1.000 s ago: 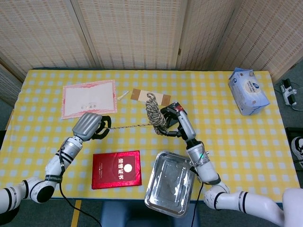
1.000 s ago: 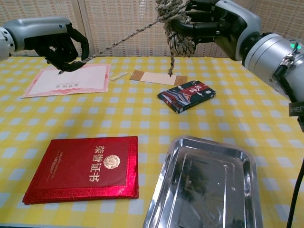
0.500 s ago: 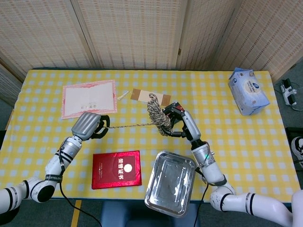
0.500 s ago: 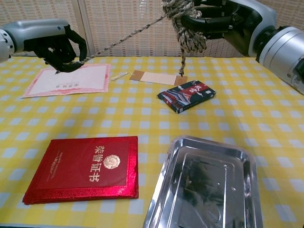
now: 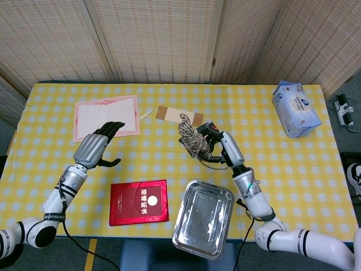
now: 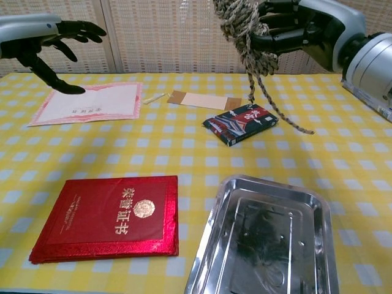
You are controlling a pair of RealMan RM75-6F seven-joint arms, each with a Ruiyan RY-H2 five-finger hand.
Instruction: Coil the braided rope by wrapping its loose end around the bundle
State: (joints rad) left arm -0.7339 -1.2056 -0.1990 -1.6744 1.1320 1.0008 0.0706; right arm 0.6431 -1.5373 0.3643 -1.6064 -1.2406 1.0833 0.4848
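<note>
Braided rope (image 6: 246, 27) in right robot hand (image 6: 293, 29)

Rope bundle (image 5: 194, 138) above table (image 5: 293, 169), tray (image 5: 204, 217) right of booklet (image 5: 139, 201).

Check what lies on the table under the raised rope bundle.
In the chest view, a dark printed box lies below the rope bundle held by the right hand. In the head view the bundle and hand cover it.

Red booklet (image 6: 110, 216): gold characters 荣誉证书. Other print too small to read.
</note>
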